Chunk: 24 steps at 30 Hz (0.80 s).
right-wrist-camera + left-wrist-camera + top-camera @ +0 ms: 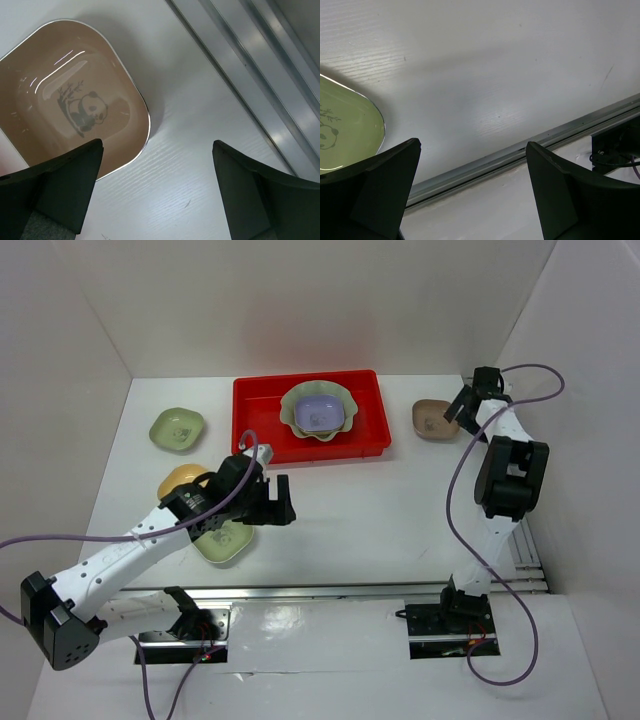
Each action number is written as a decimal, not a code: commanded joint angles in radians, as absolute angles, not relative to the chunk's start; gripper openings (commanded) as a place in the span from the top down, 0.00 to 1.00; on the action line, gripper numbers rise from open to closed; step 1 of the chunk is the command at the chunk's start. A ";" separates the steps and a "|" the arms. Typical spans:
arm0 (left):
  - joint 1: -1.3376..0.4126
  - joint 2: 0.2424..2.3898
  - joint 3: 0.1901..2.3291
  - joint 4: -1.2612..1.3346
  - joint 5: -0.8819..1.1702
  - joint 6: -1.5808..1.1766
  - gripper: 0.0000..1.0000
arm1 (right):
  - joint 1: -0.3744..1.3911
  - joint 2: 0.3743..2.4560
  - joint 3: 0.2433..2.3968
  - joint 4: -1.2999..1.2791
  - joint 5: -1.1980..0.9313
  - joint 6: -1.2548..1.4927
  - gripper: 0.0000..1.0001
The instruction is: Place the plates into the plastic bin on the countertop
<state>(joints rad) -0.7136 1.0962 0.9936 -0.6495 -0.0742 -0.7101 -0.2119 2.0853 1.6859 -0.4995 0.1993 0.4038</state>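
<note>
Bright red plastic bin (pixel 258 426) holding two nested plates (pixel 318 413), right gripper (pixel 156 144) gaping by beige rounded-square panda plate (pixel 65 100), left gripper (pixel 472 145) gaping, empty.

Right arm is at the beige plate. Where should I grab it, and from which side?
Pinch the beige plate by its raised rim, on the edge nearest the right end effector, coming down from above. It lies flat, so only the rim offers a hold, and the open jaws look to straddle that edge.
</note>
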 commanded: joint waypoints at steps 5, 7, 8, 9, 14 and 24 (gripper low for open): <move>-0.707 1.077 0.988 -0.601 -0.025 -0.687 0.00 | -0.206 2.135 1.677 -0.437 0.204 0.390 0.16; -0.707 1.077 0.977 -0.591 -0.025 -0.687 0.00 | -0.195 2.147 1.668 -0.427 0.218 0.380 0.21; -0.707 1.077 0.977 -0.591 -0.025 -0.687 0.00 | -0.186 2.160 1.667 -0.426 0.227 0.380 0.21; -0.707 1.077 0.977 -0.591 -0.015 -0.687 0.00 | -0.186 2.160 1.655 -0.410 0.227 0.380 0.21; -0.707 1.068 0.968 -0.580 -0.015 -0.687 0.00 | -0.176 2.160 1.606 -0.348 0.218 0.361 0.36; -0.707 1.086 0.968 -0.558 0.014 -0.678 0.00 | -0.147 2.178 1.595 -0.386 0.250 0.452 1.00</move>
<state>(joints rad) -0.7136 1.0912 0.9745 -0.5976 -0.0071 -0.7040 -0.1600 2.1597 1.5982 -0.3286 0.2016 0.4335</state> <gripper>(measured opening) 0.997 0.063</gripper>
